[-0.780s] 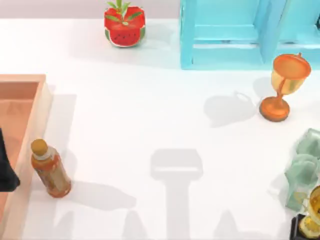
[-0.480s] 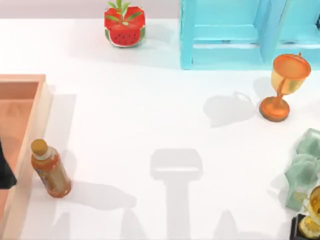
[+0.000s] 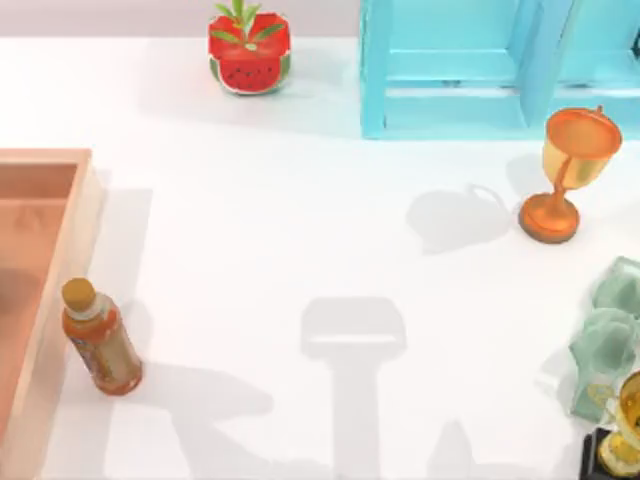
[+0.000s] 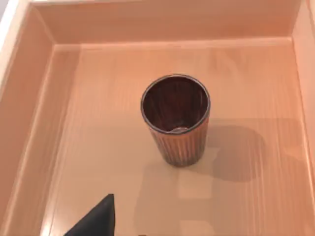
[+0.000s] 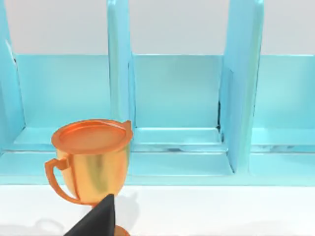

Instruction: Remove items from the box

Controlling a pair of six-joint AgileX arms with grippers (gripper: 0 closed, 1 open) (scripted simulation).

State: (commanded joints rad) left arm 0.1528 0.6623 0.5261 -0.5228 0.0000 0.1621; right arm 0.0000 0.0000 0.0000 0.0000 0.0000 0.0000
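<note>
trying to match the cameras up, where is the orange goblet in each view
Top view: the orange goblet stands upright at the right of the table, just in front of the turquoise crate.
Left wrist view: not in this picture; it looks into the box at a dark red-brown cup.
Right wrist view: the goblet stands in front of the crate.
Shared landmark: the turquoise crate, behind the goblet in the top and right wrist views.

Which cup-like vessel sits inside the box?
The dark red-brown ribbed cup, upright on the box floor; the orange goblet stands on the table by the turquoise crate.
</note>
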